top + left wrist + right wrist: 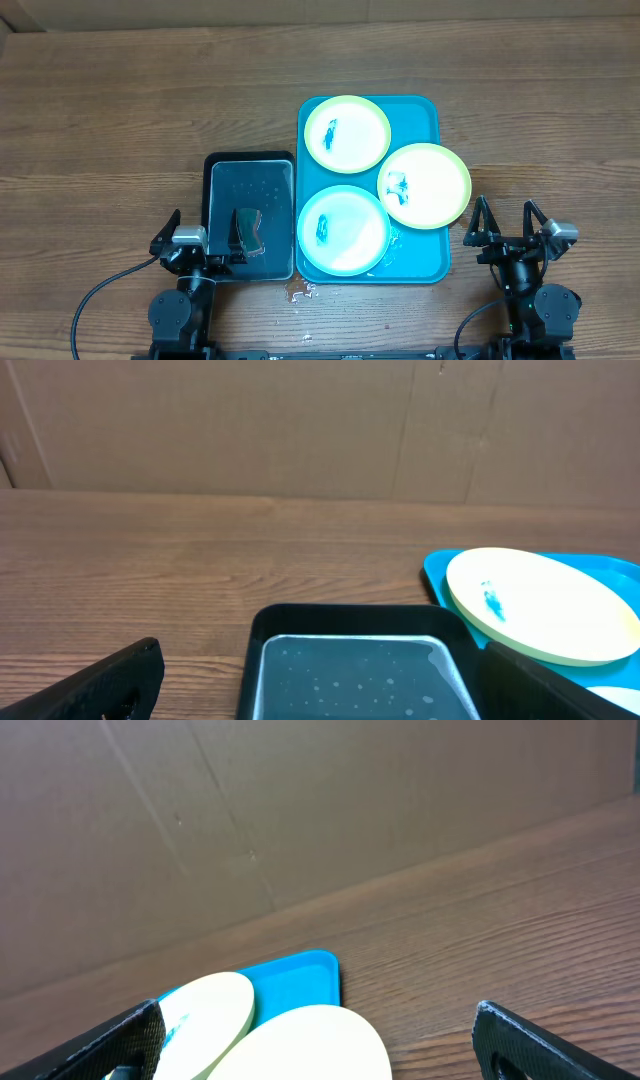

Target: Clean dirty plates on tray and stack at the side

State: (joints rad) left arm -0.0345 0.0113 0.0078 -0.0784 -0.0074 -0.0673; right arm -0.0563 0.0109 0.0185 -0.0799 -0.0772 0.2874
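Note:
The turquoise tray point(436, 115) lies at the table's middle and holds three plates. A pale yellow-green plate point(347, 133) with a dark smear sits at the tray's far end. A second yellow-green plate point(425, 184) overhangs the tray's right rim. A pale blue-white plate point(343, 230) with a smear sits at the near left. My left gripper point(197, 238) is open and empty at the near left, over the black basin's near end. My right gripper point(508, 222) is open and empty just right of the tray. In the right wrist view two plates point(310, 1045) and the tray point(300, 975) show between the fingers.
A black rectangular basin point(215, 170) with water and a dark sponge point(247, 232) stands left of the tray; it also shows in the left wrist view point(355, 670). A small spill point(297, 290) lies on the wood near the front. A cardboard wall stands at the back.

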